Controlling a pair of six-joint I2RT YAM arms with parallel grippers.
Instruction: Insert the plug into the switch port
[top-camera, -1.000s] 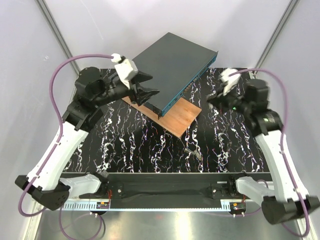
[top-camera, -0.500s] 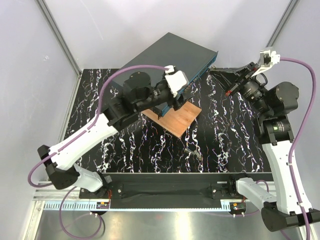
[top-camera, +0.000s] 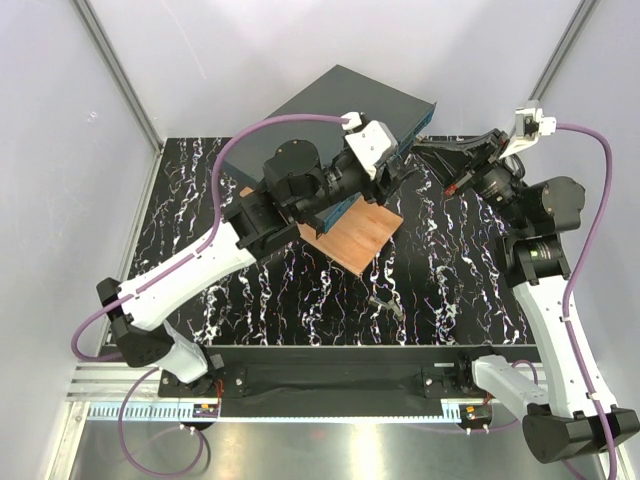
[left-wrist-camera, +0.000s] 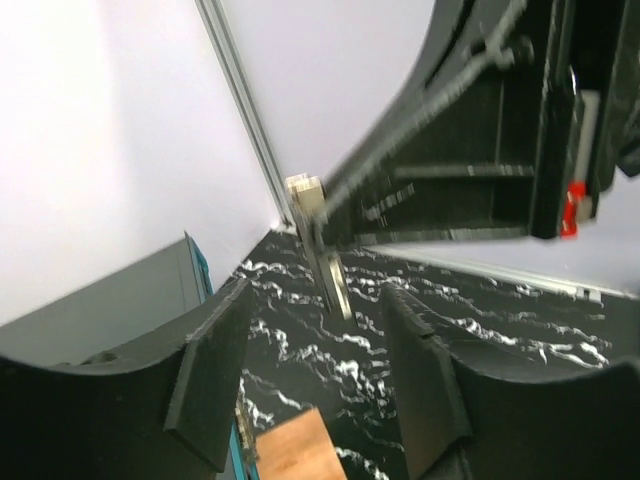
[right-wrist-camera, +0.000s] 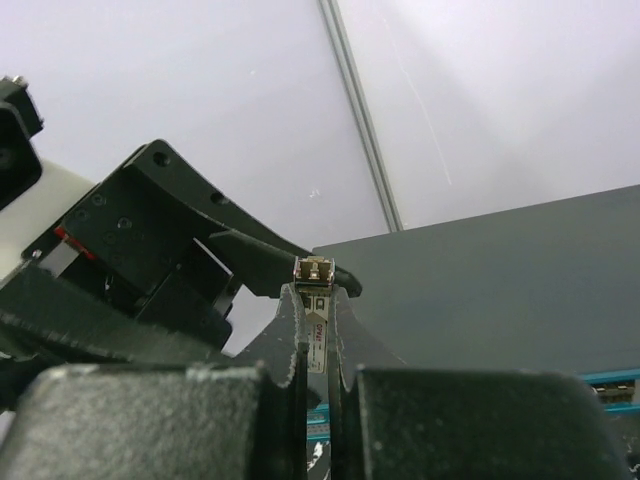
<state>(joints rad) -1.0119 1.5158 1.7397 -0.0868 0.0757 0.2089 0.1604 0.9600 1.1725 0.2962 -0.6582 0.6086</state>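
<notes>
White walls round a black marbled desk (top-camera: 470, 300). Switch (top-camera: 320, 115) sits at back centre, turned at an angle, teal port face toward front-right, near corner on a wood board (top-camera: 360, 235). Plug (right-wrist-camera: 313, 272) is up in the air, not in any port. R tool (right-wrist-camera: 316, 310) pinches it, fingers pressed on both sides, metal end sticking out past the tips. R tool hangs off the switch's right end, above the desk. L arm reaches over the switch's port face. L tool (left-wrist-camera: 318, 330) is about half open. In L wrist view the plug shows in the gap beyond the tips, w/ R tool behind it. Small dark item (top-camera: 386, 304) lies on desk nr the board's front corner, can't tell what.
</notes>
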